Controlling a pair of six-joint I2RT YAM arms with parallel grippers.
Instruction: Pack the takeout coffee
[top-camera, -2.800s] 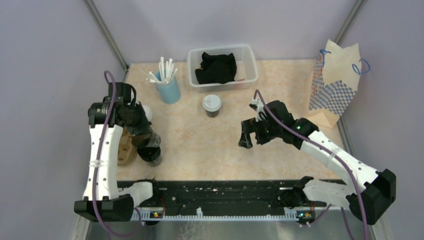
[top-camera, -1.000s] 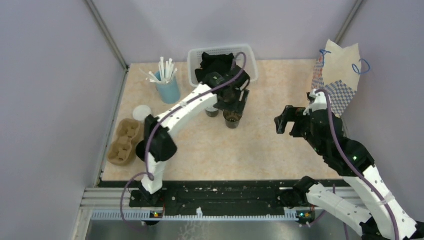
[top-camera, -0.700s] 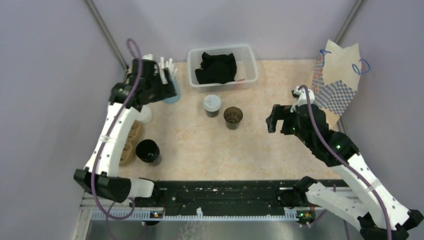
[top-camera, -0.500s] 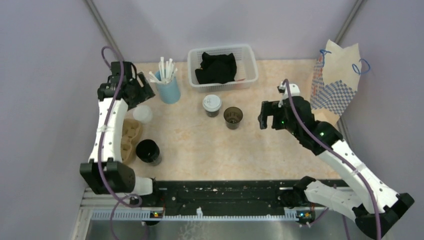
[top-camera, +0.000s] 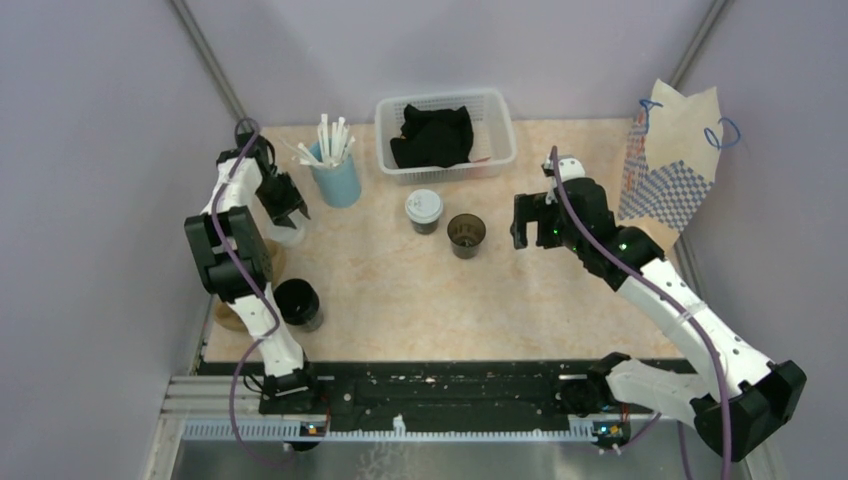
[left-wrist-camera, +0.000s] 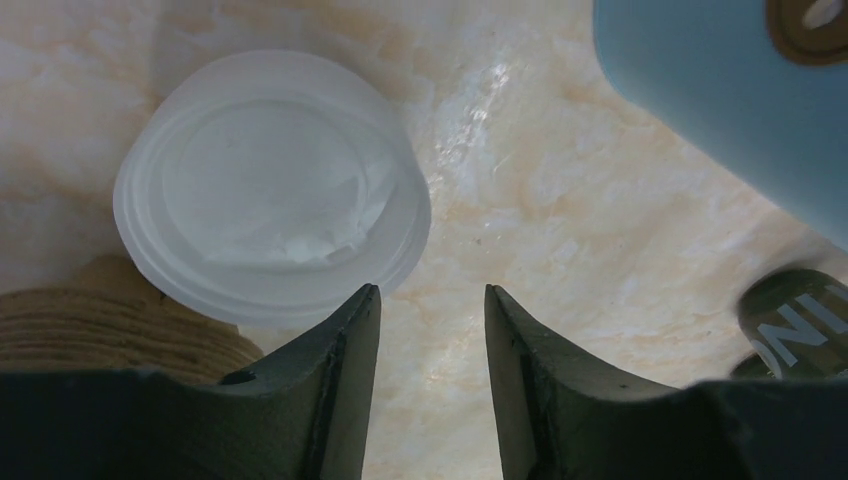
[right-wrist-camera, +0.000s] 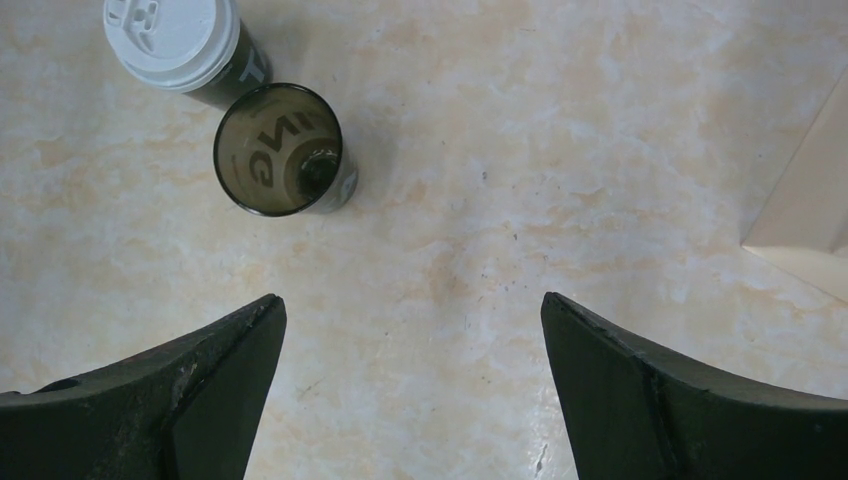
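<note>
A dark takeout cup with a white lid stands mid-table, and an open dark cup stands just right of it. Both show in the right wrist view, the lidded cup and the open cup. A loose translucent white lid lies at the left, against the brown pulp carrier. My left gripper hangs just beside that lid, partly open, nothing between its fingers. My right gripper hovers wide open and empty, right of the open cup.
An all-black cup stands near the carrier, which my left arm mostly hides. A blue cup of straws and a white basket holding black cloth sit at the back. A paper bag stands at the far right.
My left arm has swung from the middle cups to the back left, down beside the loose lid, and its jaws have narrowed. The right gripper has drifted left towards the open cup.
</note>
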